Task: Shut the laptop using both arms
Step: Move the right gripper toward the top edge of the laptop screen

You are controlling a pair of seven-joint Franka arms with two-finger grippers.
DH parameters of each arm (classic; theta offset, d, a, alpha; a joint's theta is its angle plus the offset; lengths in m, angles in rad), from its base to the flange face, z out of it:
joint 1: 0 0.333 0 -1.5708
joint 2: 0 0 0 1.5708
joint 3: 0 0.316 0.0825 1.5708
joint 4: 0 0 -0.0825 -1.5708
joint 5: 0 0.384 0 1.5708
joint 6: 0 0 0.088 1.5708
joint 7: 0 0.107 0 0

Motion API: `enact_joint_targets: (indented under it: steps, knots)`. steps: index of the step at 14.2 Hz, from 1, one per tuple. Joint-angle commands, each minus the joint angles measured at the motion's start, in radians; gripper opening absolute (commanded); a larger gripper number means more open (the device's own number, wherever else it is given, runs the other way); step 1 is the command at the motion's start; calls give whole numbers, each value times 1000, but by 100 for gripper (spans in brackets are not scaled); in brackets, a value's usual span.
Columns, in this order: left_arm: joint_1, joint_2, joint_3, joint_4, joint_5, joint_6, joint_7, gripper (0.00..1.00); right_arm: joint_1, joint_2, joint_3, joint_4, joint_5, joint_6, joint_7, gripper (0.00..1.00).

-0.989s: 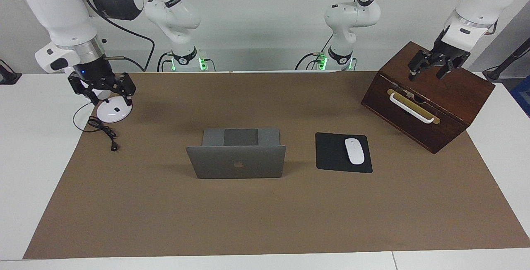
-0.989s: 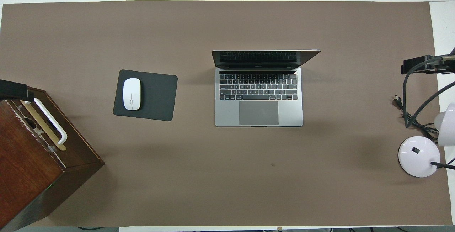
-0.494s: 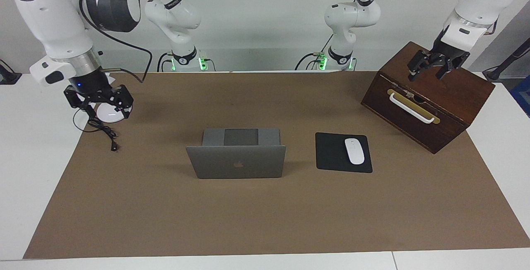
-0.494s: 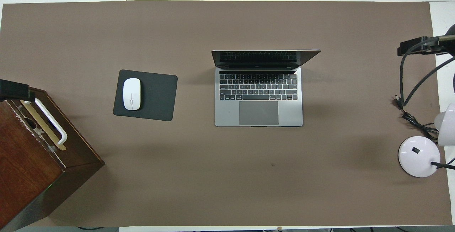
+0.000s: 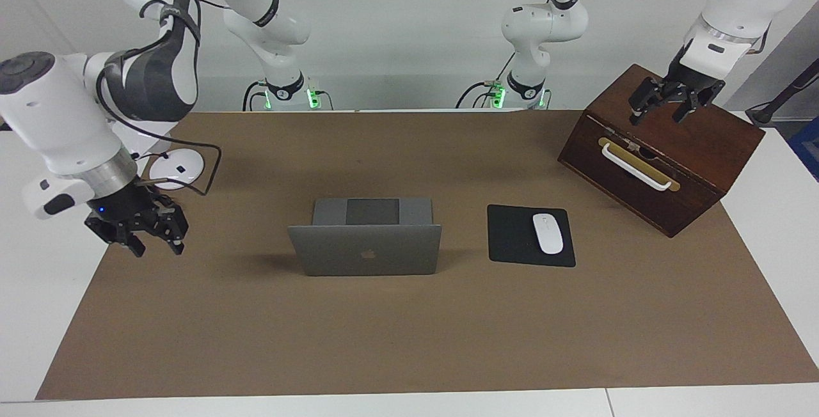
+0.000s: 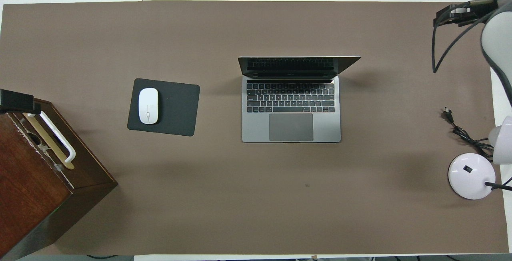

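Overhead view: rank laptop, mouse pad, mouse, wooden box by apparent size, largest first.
1. wooden box, though cut off by the frame edge and taller, so nearer the camera, which inflates it
2. laptop
3. mouse pad
4. mouse

On the bench (image 5: 25, 314) there are one brown mat (image 5: 384, 340), one laptop (image 5: 366, 249), one mouse pad (image 5: 512, 238), one mouse (image 5: 548, 233), one wooden box (image 5: 691, 148), what looks like one lamp base (image 6: 469, 175) with one cord (image 6: 464, 135), and two arms, each ending in one pincer (image 5: 152, 244) (image 5: 665, 102).
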State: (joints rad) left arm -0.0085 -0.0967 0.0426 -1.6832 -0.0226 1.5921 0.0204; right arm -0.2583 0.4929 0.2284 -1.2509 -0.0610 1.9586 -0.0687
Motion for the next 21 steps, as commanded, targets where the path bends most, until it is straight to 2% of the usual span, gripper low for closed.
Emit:
enact_joint_targets:
  steps: [1,2,4,5,6,7,8,12,18,21]
  knots:
    - [-7,-26,-1,-32,10,17,4,100,19,82,2,64,-19,67,-19,8]
    - [-7,-28,-1,-33,10,15,18,100,30,101,0,64,-26,98,-19,0]
    - [-4,-29,-1,-42,10,90,16,97,54,131,0,64,-77,160,-11,0]
    - [-4,-29,-1,-55,10,124,16,76,60,144,2,64,-77,186,-8,0]
    - [1,-31,-1,-58,10,124,16,49,76,151,2,61,-79,198,12,0]
    - [1,-32,0,-61,10,111,18,18,89,156,-1,61,-79,203,39,0]
    - [5,-40,0,-69,10,108,16,0,99,156,0,54,-79,203,55,0]
    - [8,-72,0,-139,10,127,-2,0,106,148,0,27,-77,241,90,0]
    - [5,-80,0,-151,7,147,-37,0,103,136,0,-57,-82,252,90,0]
    - [-13,-81,-4,-158,4,153,-45,0,100,131,0,-65,-82,252,87,0]
